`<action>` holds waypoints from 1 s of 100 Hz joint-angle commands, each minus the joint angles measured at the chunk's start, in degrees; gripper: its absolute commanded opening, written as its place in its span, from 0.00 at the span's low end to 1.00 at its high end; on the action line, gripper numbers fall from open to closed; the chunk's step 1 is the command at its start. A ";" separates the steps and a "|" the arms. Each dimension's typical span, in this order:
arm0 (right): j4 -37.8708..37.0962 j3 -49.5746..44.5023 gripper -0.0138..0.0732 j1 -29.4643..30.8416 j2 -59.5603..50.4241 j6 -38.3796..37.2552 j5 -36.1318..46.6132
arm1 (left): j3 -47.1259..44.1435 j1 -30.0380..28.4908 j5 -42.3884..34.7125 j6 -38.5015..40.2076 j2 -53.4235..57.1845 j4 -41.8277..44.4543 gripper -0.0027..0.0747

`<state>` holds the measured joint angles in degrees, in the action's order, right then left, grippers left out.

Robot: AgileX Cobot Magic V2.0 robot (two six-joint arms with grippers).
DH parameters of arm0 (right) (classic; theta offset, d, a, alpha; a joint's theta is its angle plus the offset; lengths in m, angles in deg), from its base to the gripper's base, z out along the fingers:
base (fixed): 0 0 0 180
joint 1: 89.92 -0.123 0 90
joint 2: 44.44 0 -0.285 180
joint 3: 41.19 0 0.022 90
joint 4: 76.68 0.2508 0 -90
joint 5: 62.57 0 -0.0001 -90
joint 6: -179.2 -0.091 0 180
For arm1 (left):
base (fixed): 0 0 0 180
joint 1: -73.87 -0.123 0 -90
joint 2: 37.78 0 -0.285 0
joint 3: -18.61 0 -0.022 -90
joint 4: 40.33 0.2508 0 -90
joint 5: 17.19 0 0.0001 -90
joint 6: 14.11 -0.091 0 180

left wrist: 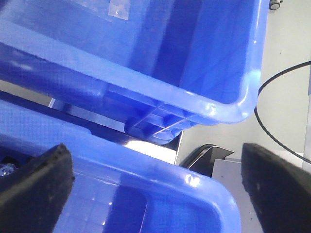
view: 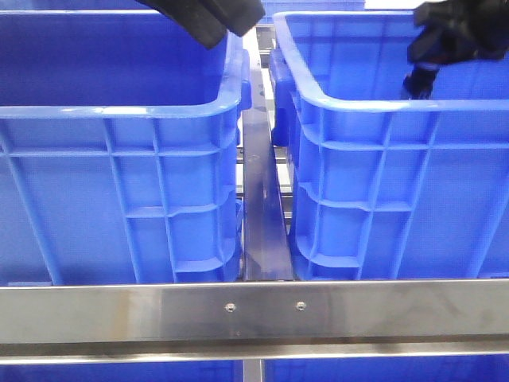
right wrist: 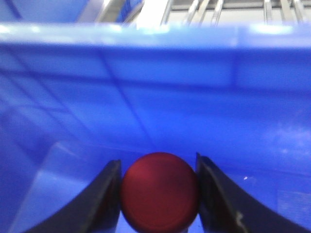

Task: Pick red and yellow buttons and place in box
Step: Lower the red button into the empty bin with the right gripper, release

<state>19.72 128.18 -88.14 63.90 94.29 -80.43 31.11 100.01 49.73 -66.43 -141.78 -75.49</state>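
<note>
My right gripper is shut on the dark red button, a glossy round dome pinched between the two black fingers. It hangs inside a blue crate, facing that crate's inner wall. In the front view this gripper reaches down over the rim of the right crate. The left crate looks just like it, and I cannot tell which of them is the box. My left gripper is open wide and holds nothing, above a crate's rounded corner rim. The yellow button is out of view.
A narrow gap with a dark metal rail runs between the two crates. A steel crossbar spans the front below them. In the left wrist view a black cable lies on the pale floor beyond the crates.
</note>
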 commanded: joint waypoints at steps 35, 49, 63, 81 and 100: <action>1.83 4.82 0.34 0.18 3.79 0.71 -2.25 | 1.72 0.36 -1.75 0.08 3.00 -3.29 0.89; 1.83 4.82 0.48 0.18 3.85 0.71 -2.05 | 1.72 0.36 -1.79 0.08 3.00 -3.29 0.89; 1.83 4.82 0.73 0.18 3.85 0.66 -2.41 | 1.72 0.36 -2.14 0.08 3.00 -3.29 0.89; 1.87 4.82 0.79 0.18 3.63 0.66 -3.84 | 1.72 0.36 -2.14 0.08 3.00 -3.29 0.89; 1.87 4.69 0.79 0.25 1.57 0.66 -3.75 | 1.72 0.36 -2.14 0.08 3.00 -3.29 0.89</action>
<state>20.04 131.07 -88.14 69.99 94.32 -81.97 31.11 100.01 49.13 -66.43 -141.78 -75.49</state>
